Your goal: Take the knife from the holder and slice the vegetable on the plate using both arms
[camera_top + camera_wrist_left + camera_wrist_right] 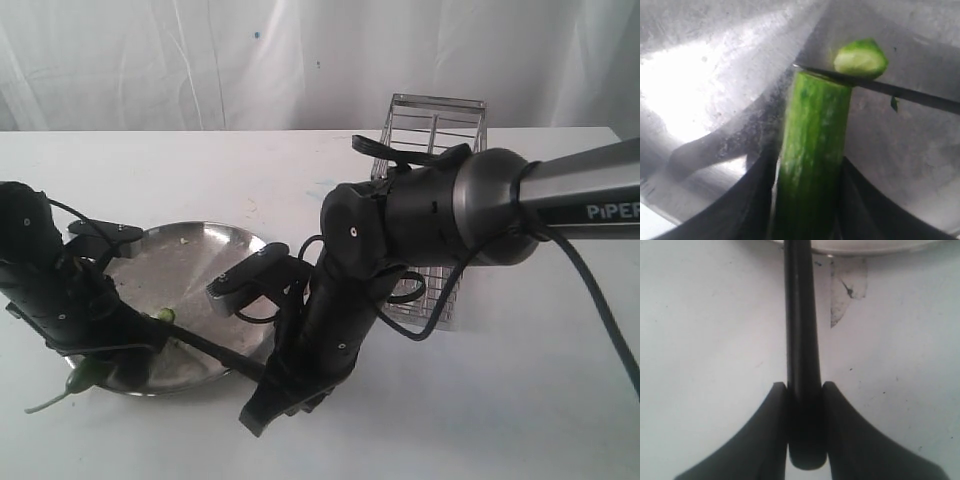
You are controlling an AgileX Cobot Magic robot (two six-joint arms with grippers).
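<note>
The green vegetable lies on the steel plate, and my left gripper is shut on it. In the exterior view its cut end shows by the left gripper, while its stem end hangs over the plate rim. The knife reaches from the right gripper onto the plate. Its dark blade lies across the vegetable's end, with a cut-off slice resting just beyond it. My right gripper is shut on the knife handle. The wire holder stands behind the right arm.
The white table carries everything, with a white curtain behind. A scrap of clear film lies on the table near the plate rim. The right arm's bulky elbow hangs between plate and holder.
</note>
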